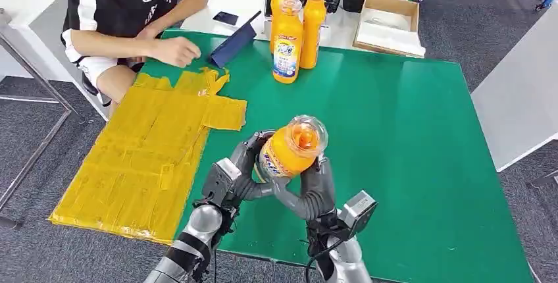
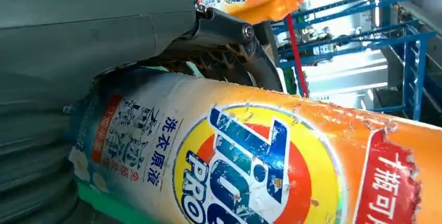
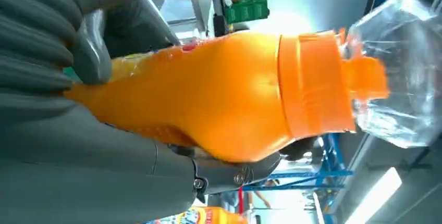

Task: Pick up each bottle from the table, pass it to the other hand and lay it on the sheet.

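Observation:
An orange detergent bottle (image 1: 289, 148) with a clear cap is held up above the green table's (image 1: 408, 138) near edge, cap toward me. My left hand (image 1: 245, 164) grips its labelled body from the left, and my right hand (image 1: 314, 187) reaches open to it from the right and below. In the left wrist view the label (image 2: 250, 166) lies against my left hand (image 2: 78, 41). In the right wrist view my right hand (image 3: 68, 146) is open beside the orange shoulder of the bottle (image 3: 219, 99). The yellow sheet (image 1: 154, 158) lies to the left.
Three more orange bottles (image 1: 287, 43) stand at the table's far middle. A person sits at the far left with a hand (image 1: 174, 51) near the sheet's far end. A blue folder (image 1: 233, 41), a phone (image 1: 226, 18) and a cardboard box (image 1: 388, 25) lie behind.

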